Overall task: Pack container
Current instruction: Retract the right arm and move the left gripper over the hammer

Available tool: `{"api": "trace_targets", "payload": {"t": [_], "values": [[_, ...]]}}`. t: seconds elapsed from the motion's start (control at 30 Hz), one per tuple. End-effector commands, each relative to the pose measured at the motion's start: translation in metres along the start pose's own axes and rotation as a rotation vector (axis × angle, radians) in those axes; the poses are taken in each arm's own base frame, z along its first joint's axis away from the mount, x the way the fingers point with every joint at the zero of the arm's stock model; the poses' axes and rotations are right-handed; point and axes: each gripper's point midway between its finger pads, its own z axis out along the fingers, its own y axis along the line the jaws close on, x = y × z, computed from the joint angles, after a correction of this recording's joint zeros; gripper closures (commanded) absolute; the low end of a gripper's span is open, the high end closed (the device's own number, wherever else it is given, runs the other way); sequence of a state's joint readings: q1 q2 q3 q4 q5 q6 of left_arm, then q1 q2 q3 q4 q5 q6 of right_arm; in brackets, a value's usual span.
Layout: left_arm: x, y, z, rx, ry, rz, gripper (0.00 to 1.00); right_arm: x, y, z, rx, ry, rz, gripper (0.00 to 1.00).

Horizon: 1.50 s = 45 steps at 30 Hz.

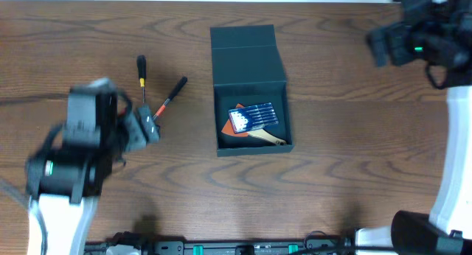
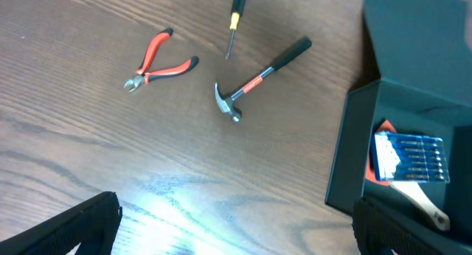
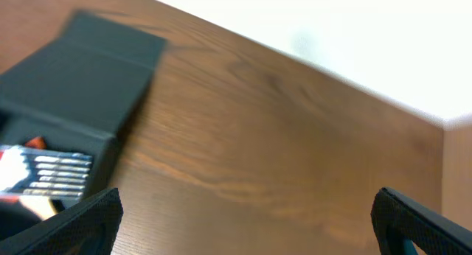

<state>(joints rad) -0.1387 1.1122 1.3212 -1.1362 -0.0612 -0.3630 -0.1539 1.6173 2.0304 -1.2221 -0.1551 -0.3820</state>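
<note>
Left hand (image 2: 236, 214) hangs wide and empty near hammer (image 2: 258, 78), pliers (image 2: 158, 63) and screwdriver (image 2: 236, 19), likely choosing one. The container (image 1: 243, 56) lies open mid counter (image 2: 88, 152) to receive them. The right hand (image 3: 243, 211), wide too, hangs aside.

Spread wide at the lower corners of the view: the two dark fingertips (image 3: 74, 225) of the right gripper (image 3: 247, 229), with only bare wood-grain table (image 3: 280, 159) in between. Ahead and to the left of the gripper: the container (image 3: 81, 78), dark teal-grey, lid flap open and laid back away from the fingers. Inside, close to the fingertip on that side: a blue packet (image 3: 51, 174) of slim silver pieces (type unreadable, blurred), an orange item (image 3: 33, 142) partly beneath, a pale handle (image 3: 37, 205) nearest the gripper. Ahead and to the right: table edge, then a white surface (image 3: 332, 34).
</note>
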Motion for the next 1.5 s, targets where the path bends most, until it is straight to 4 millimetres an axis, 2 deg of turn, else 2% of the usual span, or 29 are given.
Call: {"api": "trace_targets", "payload": {"t": [0.0,0.1,0.2,0.43,0.6,0.7,0.87,1.0,1.17,1.47], "values": [[-0.013,-0.006,0.025,-0.064,0.091,0.019,0.02,0.022,-0.030,0.012,-0.026,0.037,0.214,0.01],[-0.008,-0.010,0.057,-0.092,0.193,0.060,0.02,0.040,-0.051,0.021,-0.026,0.081,0.291,0.01],[0.004,-0.010,0.089,-0.134,0.306,0.078,0.02,0.053,-0.061,0.035,-0.037,0.122,0.329,0.01],[0.030,-0.017,0.158,-0.143,0.499,0.144,0.02,0.070,-0.062,0.075,-0.081,0.207,0.353,0.01],[0.039,-0.025,0.192,-0.091,0.558,0.168,0.02,0.078,-0.061,0.093,-0.100,0.247,0.362,0.01],[0.039,-0.027,0.204,-0.028,0.575,0.158,0.01,0.081,-0.061,0.098,-0.106,0.258,0.354,0.01],[0.026,-0.006,0.212,-0.038,0.550,0.090,0.01,0.082,-0.062,0.101,-0.108,0.260,0.351,0.01],[0.024,0.006,0.213,-0.029,0.557,0.060,0.01,0.082,-0.062,0.102,-0.109,0.261,0.350,0.01],[0.030,0.008,0.219,-0.020,0.559,0.054,0.01,0.082,-0.061,0.102,-0.110,0.262,0.351,0.01],[0.058,0.016,0.233,-0.028,0.589,0.054,0.01,0.083,-0.061,0.101,-0.112,0.265,0.352,0.01]]}}
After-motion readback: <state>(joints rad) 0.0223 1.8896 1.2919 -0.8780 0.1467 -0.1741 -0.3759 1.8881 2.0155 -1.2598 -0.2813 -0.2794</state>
